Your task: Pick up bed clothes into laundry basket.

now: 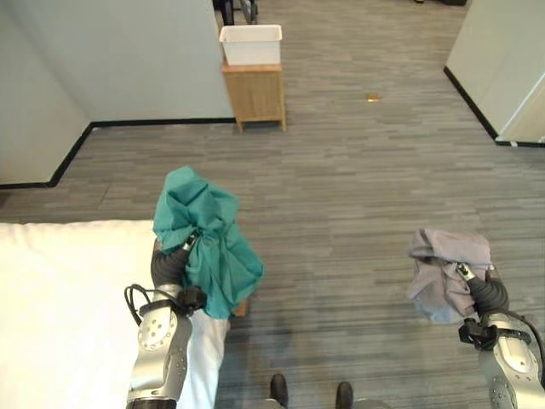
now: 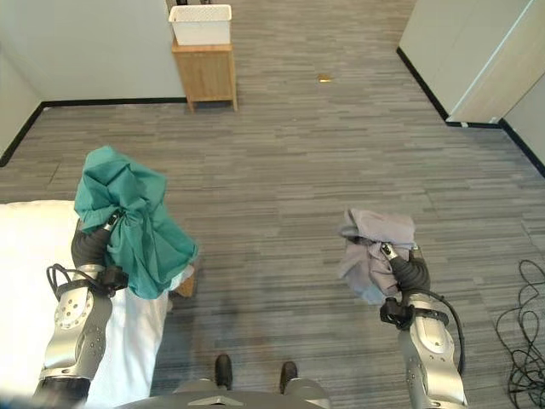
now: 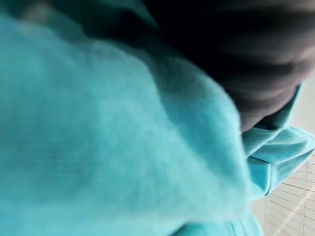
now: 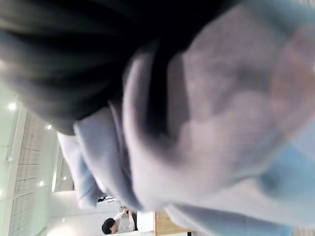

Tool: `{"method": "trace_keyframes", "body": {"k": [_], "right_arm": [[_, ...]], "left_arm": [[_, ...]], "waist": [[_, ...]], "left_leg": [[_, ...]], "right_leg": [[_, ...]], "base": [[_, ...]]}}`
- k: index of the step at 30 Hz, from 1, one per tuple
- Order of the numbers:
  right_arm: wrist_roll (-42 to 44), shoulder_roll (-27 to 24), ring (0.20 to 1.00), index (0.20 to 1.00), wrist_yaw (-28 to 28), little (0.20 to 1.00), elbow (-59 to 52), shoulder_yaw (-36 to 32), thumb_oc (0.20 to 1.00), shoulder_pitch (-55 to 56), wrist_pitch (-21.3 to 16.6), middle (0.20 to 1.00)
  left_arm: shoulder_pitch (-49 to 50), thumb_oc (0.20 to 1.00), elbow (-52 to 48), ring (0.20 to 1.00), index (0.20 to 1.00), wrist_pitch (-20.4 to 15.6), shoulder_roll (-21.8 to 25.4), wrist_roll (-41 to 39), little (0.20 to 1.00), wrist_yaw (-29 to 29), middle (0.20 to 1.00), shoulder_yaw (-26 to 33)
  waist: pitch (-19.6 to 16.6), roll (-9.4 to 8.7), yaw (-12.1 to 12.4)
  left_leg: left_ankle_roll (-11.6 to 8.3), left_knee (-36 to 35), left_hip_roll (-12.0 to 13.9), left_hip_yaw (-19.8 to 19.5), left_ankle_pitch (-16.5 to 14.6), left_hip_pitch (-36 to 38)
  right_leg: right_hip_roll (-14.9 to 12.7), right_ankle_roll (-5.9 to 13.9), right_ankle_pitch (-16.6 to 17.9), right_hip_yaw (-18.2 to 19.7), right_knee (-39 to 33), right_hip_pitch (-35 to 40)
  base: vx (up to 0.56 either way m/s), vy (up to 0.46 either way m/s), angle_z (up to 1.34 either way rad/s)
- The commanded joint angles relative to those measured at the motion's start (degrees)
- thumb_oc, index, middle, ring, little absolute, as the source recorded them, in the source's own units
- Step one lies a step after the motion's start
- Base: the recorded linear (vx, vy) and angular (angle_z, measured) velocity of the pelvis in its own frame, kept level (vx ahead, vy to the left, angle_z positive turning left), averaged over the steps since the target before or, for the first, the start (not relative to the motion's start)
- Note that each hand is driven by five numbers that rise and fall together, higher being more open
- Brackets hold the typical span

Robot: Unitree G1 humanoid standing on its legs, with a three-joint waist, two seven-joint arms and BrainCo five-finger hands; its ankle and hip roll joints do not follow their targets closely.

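A teal garment (image 1: 209,230) hangs bunched from my raised left hand (image 1: 173,262), just off the bed's right edge; its folds (image 3: 123,147) press close against that hand's dark cover. My left hand is shut on it, with one finger showing among the folds. A pale grey garment (image 1: 443,264) is held above the floor by my right hand (image 1: 487,294), which is shut on it, and its cloth (image 4: 221,123) wraps the hand. The white laundry basket (image 1: 250,44) stands far ahead on a small wooden cabinet (image 1: 254,94).
The white bed (image 1: 68,307) lies at the lower left. Grey plank floor (image 1: 358,187) stretches between me and the cabinet. A wall (image 1: 128,60) runs along the left, another wall corner (image 1: 502,68) at the right. A small yellow scrap (image 1: 372,98) lies on the floor.
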Motion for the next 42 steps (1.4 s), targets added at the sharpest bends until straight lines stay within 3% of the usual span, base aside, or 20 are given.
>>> {"method": "trace_keyframes", "body": {"k": [1, 5, 8, 9, 12, 15, 17, 18, 22, 23, 24, 25, 26, 27, 29, 31, 34, 39, 41, 42], "right_arm": [[0.5, -1.7, 0.200, 0.200, 0.9, 0.200, -1.2, -0.3, 0.200, -5.8, -3.1, 0.200], [-0.3, -1.9, 0.200, 0.200, 0.9, 0.200, -1.2, 0.8, 0.200, -7.3, -3.0, 0.200], [-1.5, -1.4, 0.200, 0.200, 1.5, 0.200, -1.6, 2.3, 0.200, -8.7, -2.7, 0.200], [-1.5, -1.5, 0.200, 0.200, 1.5, 0.200, -1.6, 2.2, 0.200, -8.7, -2.7, 0.200], [-0.7, -0.9, 0.200, 0.200, 2.0, 0.200, -1.9, 0.9, 0.200, -6.8, -2.9, 0.200], [0.6, -0.4, 0.200, 0.200, 1.3, 0.200, -1.6, -0.9, 0.200, -4.6, -3.8, 0.200], [0.7, -0.2, 0.200, 0.200, 1.3, 0.200, -1.7, -1.1, 0.200, -4.2, -3.9, 0.200], [0.3, 0.0, 0.200, 0.200, 1.2, 0.200, -1.8, -1.4, 0.200, -3.9, -3.8, 0.200], [-0.2, -0.6, 0.200, 0.200, 1.8, 0.200, -2.0, -1.2, 0.200, -3.0, -3.5, 0.200], [0.0, -0.9, 0.200, 0.200, 1.8, 0.200, -1.5, -1.0, 0.200, -3.2, -3.6, 0.200], [0.4, -1.8, 0.200, 0.200, 1.7, 0.200, -0.8, -0.9, 0.200, -3.2, -3.7, 0.200], [0.5, -1.9, 0.200, 0.200, 1.7, 0.200, -0.7, -0.9, 0.200, -3.3, -3.7, 0.200], [0.7, -2.5, 0.200, 0.200, 1.7, 0.200, -1.0, -0.4, 0.200, -3.5, -3.7, 0.200], [2.5, -3.4, 0.200, 0.200, 1.4, 0.200, -1.7, -0.3, 0.200, -3.9, -4.0, 0.200], [3.6, -3.9, 0.200, 0.200, 1.4, 0.200, -1.5, -0.3, 0.200, -4.2, -4.1, 0.200], [3.3, -5.3, 0.200, 0.200, -0.7, 0.200, 0.1, -0.3, 0.200, -5.1, -3.8, 0.200], [4.4, -5.4, 0.200, 0.200, -0.3, 0.200, 0.2, 0.1, 0.200, -6.6, -3.9, 0.200], [2.1, -4.4, 0.200, 0.200, 1.1, 0.200, 1.7, 3.6, 0.200, -7.9, -3.3, 0.200], [1.3, -4.1, 0.200, 0.200, 1.6, 0.200, 1.8, 4.0, 0.200, -8.2, -2.6, 0.200], [1.1, -3.0, 0.200, 0.200, 2.7, 0.200, 0.7, 4.6, 0.200, -7.7, -1.9, 0.200]], "left_arm": [[-1.0, 0.200, -1.0, 0.200, 0.200, -4.8, 4.1, 0.2, 0.200, 1.9, 0.200, 6.1], [0.2, 0.200, -0.4, 0.200, 0.200, -4.6, 4.3, 0.6, 0.200, 2.8, 0.200, 7.4], [0.7, 0.200, -0.1, 0.200, 0.200, -4.3, 5.0, 0.9, 0.200, 3.0, 0.200, 7.7], [0.6, 0.200, -0.1, 0.200, 0.200, -4.3, 4.9, 0.9, 0.200, 3.0, 0.200, 7.7], [-0.3, 0.200, -0.5, 0.200, 0.200, -4.6, 5.5, 1.0, 0.200, 1.7, 0.200, 6.5], [-3.6, 0.200, 1.1, 0.200, 0.200, -4.6, 5.8, 0.3, 0.200, 0.8, 0.200, 4.3], [-4.0, 0.200, 1.9, 0.200, 0.200, -4.8, 5.7, 0.4, 0.200, 0.9, 0.200, 4.0], [-4.0, 0.200, 2.2, 0.200, 0.200, -4.8, 5.0, 0.2, 0.200, 0.8, 0.200, 3.8], [-2.7, 0.200, 2.7, 0.200, 0.200, -4.7, 3.4, -0.6, 0.200, -0.4, 0.200, 3.4], [-2.3, 0.200, 2.9, 0.200, 0.200, -4.9, 2.9, -1.1, 0.200, -0.6, 0.200, 3.2], [-1.4, 0.200, 3.3, 0.200, 0.200, -4.5, 1.9, -1.9, 0.200, -0.9, 0.200, 2.7], [-1.4, 0.200, 3.3, 0.200, 0.200, -4.5, 1.8, -1.9, 0.200, -0.9, 0.200, 2.7], [-1.4, 0.200, 3.6, 0.200, 0.200, -4.4, 1.3, -3.2, 0.200, -0.8, 0.200, 2.5], [-1.1, 0.200, 2.9, 0.200, 0.200, -3.6, 0.9, -4.3, 0.200, -0.9, 0.200, 2.5], [-0.9, 0.200, 1.9, 0.200, 0.200, -3.2, 1.5, -3.8, 0.200, -1.4, 0.200, 2.2], [-1.5, 0.200, 1.3, 0.200, 0.200, -3.0, 1.5, -4.5, 0.200, -1.3, 0.200, 1.2], [-1.6, 0.200, 1.8, 0.200, 0.200, -3.3, 1.5, -5.3, 0.200, -1.9, 0.200, 0.5], [1.0, 0.200, 2.2, 0.200, 0.200, -4.1, 0.6, -5.1, 0.200, -1.8, 0.200, 1.1], [1.5, 0.200, 1.6, 0.200, 0.200, -4.1, 0.8, -4.5, 0.200, -1.6, 0.200, 1.5], [2.7, 0.200, 0.8, 0.200, 0.200, -3.9, 1.1, -3.7, 0.200, -1.4, 0.200, 3.0]], "waist": [[-2.5, -1.20, 1.9], [-2.1, -0.91, 2.9], [0.8, 0.60, 2.2], [0.7, 0.60, 2.3], [1.4, 0.95, 0.0], [1.1, 0.28, -3.6], [1.1, 0.72, -4.4], [0.8, 0.89, -5.3], [-0.5, 1.76, -6.7], [-0.8, 1.92, -6.6], [-1.4, 2.88, -7.1], [-1.5, 2.70, -7.5], [-1.6, 2.69, -7.0], [-0.9, 0.46, -6.1], [0.1, -1.06, -4.6], [2.8, -3.55, -0.4], [2.9, -3.82, 3.0], [-1.9, -1.63, 8.9], [-2.6, -2.04, 9.4], [-3.7, -3.04, 9.3]], "left_leg": [[-1.79, 3.6, 1.2, 0.9, -1.5, -0.1], [-0.50, 4.4, 0.3, 1.0, -3.1, 0.1], [1.64, 2.3, 0.5, 0.8, -4.0, 3.4], [1.62, 2.1, 0.5, 0.9, -4.0, 3.5], [1.11, 0.7, 1.0, -1.0, -5.5, 6.6], [-1.20, 0.3, 1.8, -3.4, -8.9, 11.7], [-1.97, 0.3, 2.9, -3.9, -9.5, 13.3], [-3.26, 0.3, 4.1, -4.2, -9.9, 16.6], [-5.62, 2.3, 6.8, -5.2, -7.6, 20.0], [-6.21, 4.7, 7.9, -5.4, -5.7, 19.3], [-8.31, 12.9, 11.1, -6.6, 3.3, 18.2], [-8.39, 12.7, 10.9, -7.0, 3.6, 17.9], [-9.24, 19.9, 12.8, -6.3, 9.4, 16.0], [-8.44, 36.2, 13.9, -5.2, 14.7, 9.1], [-7.52, 44.4, 13.6, -5.1, 15.2, 4.9], [-5.82, 51.6, 11.8, -2.3, 9.0, -7.4], [-5.91, 40.8, 9.5, 1.3, 6.9, -16.4], [-4.16, 0.8, 2.1, 6.8, 10.9, -18.9], [-3.95, 1.1, 1.7, 8.0, 11.5, -18.4], [-1.24, 3.1, 0.3, 10.2, 10.9, -15.4]], "right_leg": [[-0.8, 2.19, -1.5, 3.3, 2.3, 0.3], [-2.3, 3.02, -2.9, 3.5, 7.4, -1.1], [-1.7, 6.27, 3.0, 5.7, 27.8, -13.6], [-1.7, 6.28, 2.8, 5.9, 28.3, -13.9], [0.7, 5.06, 1.5, 7.5, 25.2, -19.2], [-0.6, 5.12, 4.9, 8.8, 10.7, -22.8], [-0.9, 5.67, 7.0, 7.1, 6.5, -23.1], [-2.1, 6.91, 9.5, 2.4, 1.8, -26.4], [-3.0, 6.69, 11.0, -2.5, 3.1, -25.0], [-2.7, 5.91, 11.7, -3.2, 3.3, -23.8], [0.0, 3.52, 9.9, -2.5, 6.3, -22.1], [-0.3, 3.42, 9.9, -2.7, 6.4, -22.3], [0.8, 1.82, 7.8, -2.6, 7.3, -20.1], [1.8, -1.88, 4.5, -2.1, 6.8, -15.0], [2.5, -3.53, 2.8, -0.8, 6.3, -11.8], [2.8, -4.21, 0.5, 1.5, 3.7, -4.0], [2.6, -3.05, -1.3, 2.6, 2.1, 1.7], [4.8, -0.57, -7.0, 6.6, 2.2, 13.2], [4.3, -0.33, -6.6, 7.5, 2.9, 14.7], [3.2, 0.79, -5.0, 8.7, 6.7, 15.3]], "base": [[0.06, 0.091, 0.29], [0.10, 0.139, 0.21], [0.15, 0.219, -0.23], [0.34, 0.098, -0.49], [0.32, -0.022, -0.05], [0.55, -0.137, 0.34], [0.56, -0.169, 0.42], [0.40, -0.133, 0.19], [0.55, -0.235, 0.21], [0.54, -0.329, 0.56], [0.53, -0.334, 0.45], [0.59, -0.403, 0.29], [0.59, -0.562, 0.01], [0.84, -0.790, -0.04], [0.49, -0.522, -0.23], [0.60, -0.395, -0.40], [0.71, -0.154, -0.03], [0.89, -0.013, -0.61], [0.77, -0.036, -0.72], [0.44, -0.009, -0.71]]}}
